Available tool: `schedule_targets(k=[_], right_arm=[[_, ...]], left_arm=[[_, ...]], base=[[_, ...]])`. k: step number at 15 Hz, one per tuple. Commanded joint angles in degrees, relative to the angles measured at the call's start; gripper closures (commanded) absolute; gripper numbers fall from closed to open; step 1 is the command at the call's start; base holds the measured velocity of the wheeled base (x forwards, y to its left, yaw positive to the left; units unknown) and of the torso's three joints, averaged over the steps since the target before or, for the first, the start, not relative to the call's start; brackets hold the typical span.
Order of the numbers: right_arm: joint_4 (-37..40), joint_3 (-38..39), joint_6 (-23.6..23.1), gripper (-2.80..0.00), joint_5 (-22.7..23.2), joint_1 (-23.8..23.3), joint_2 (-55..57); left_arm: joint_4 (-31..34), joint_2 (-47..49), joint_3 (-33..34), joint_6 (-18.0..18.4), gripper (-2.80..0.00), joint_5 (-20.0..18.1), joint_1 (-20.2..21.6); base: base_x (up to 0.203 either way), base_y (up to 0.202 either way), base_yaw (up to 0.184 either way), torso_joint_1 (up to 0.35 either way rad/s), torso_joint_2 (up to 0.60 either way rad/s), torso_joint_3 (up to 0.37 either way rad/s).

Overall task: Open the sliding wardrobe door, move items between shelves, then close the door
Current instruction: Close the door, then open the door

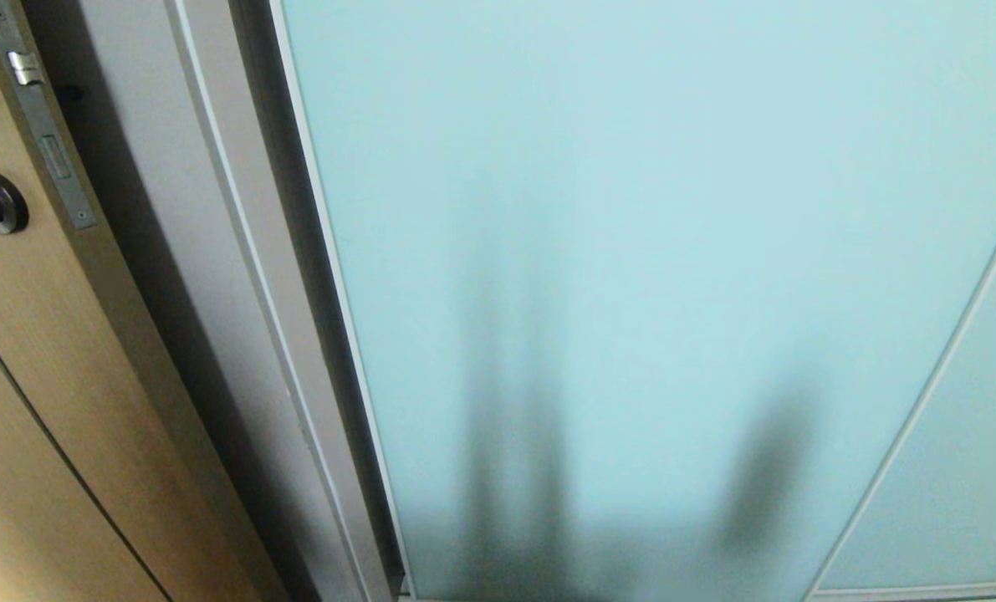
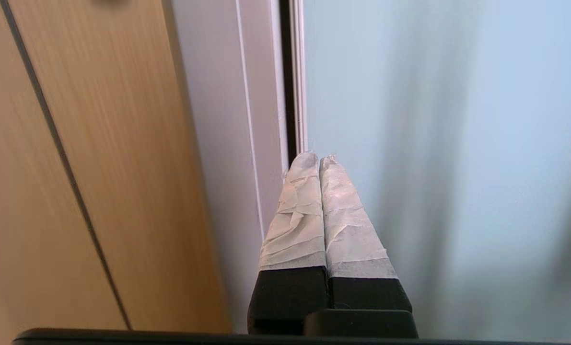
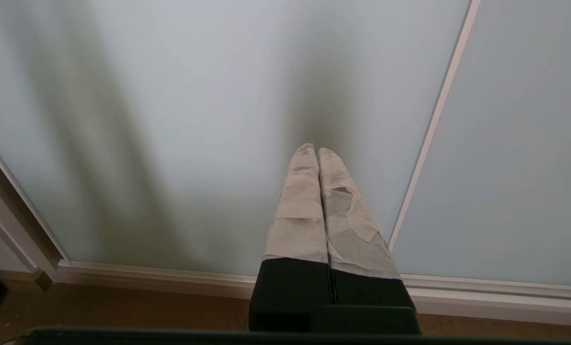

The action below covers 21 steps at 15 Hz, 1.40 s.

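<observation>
The sliding wardrobe door (image 1: pixel 631 251) stands fully shut before you, filling the opening, its long axis vertical, frosted face toward you. Your left gripper (image 2: pixel 319 158) hangs clenched and empty just by the door's left frame edge, likely placed to push that edge sideways. Your right gripper (image 3: pixel 316 151) points low at the glass, also clenched on nothing, away from the wooden door (image 1: pixel 38 376)

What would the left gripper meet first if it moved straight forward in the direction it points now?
Probably the left edge of the sliding wardrobe door. The shut left gripper points at the thin metal frame beside the dark gap; depth is unclear.
</observation>
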Motion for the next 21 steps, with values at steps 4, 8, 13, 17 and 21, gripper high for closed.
schedule_targets(k=[4,8,13,17,21], right_arm=[[-0.02,0.00,0.00,0.00,0.03,0.05,-0.01],[-0.02,0.00,0.00,0.00,0.03,0.04,-0.01],[-0.02,0.02,0.00,0.00,0.03,-0.02,0.00],[-0.02,0.00,0.00,0.00,0.03,0.01,0.04],[-0.02,0.00,0.00,0.00,0.03,-0.03,0.00]], left_arm=[[-17.65,25.08,-8.69,-0.95,0.00,3.50,-0.01],[-38.65,43.83,-13.51,-0.68,0.00,8.94,-0.04],[-58.93,60.97,-13.90,-0.63,0.00,10.40,-0.08],[-62.00,67.09,-15.51,-0.61,0.00,10.09,-0.34],[-61.06,70.78,-17.60,-0.58,0.00,9.32,-0.78]], base=[[0.000,0.000,0.000,0.000,0.00,0.000],[0.000,0.000,0.000,0.000,0.00,0.000],[0.000,0.000,0.000,0.000,0.00,0.000],[0.000,0.000,0.000,0.000,0.00,0.000],[0.000,0.000,0.000,0.000,0.00,0.000]])
